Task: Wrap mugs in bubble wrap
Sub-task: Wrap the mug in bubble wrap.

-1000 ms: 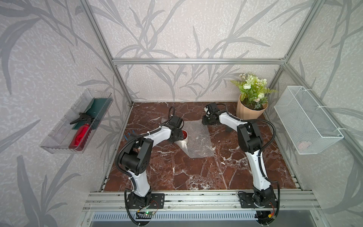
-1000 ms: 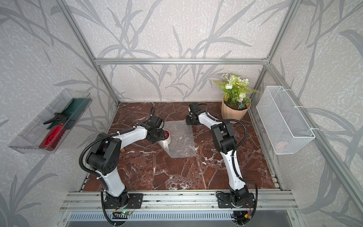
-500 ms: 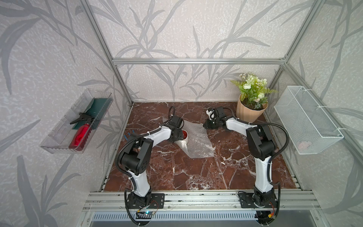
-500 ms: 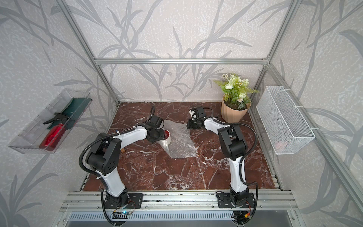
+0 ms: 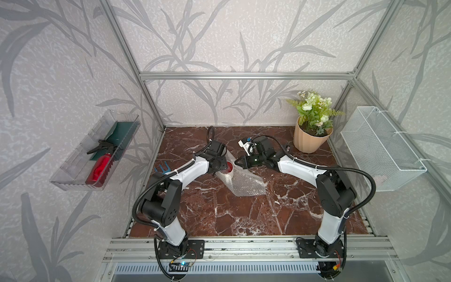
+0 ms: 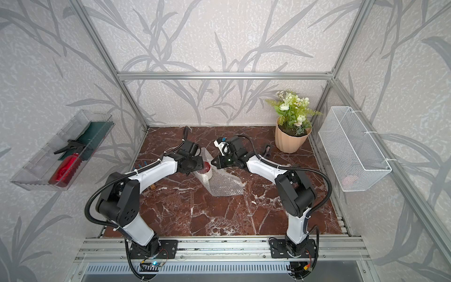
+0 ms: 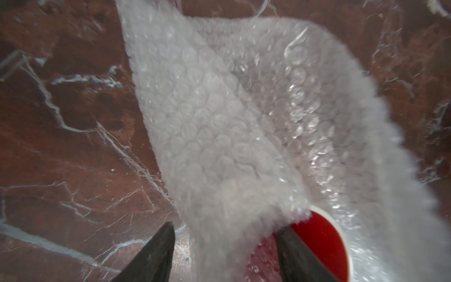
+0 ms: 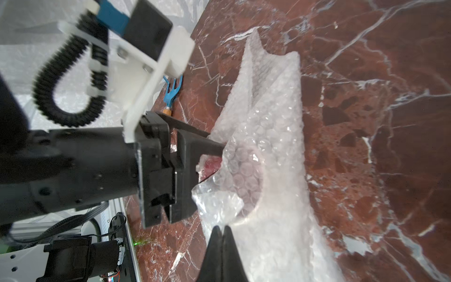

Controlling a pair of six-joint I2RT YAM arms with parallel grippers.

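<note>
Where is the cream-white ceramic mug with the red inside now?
In both top views the mug sits mid-table at the translucent bubble wrap's left end, between the left gripper and right gripper.

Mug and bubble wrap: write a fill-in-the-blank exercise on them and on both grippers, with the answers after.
1. The mug is ___ inside.
2. The left gripper has its jaws ___, not shut.
3. The right gripper, at the edge of the bubble wrap, has its jaws ___.

Missing words: red; open; shut.
</note>
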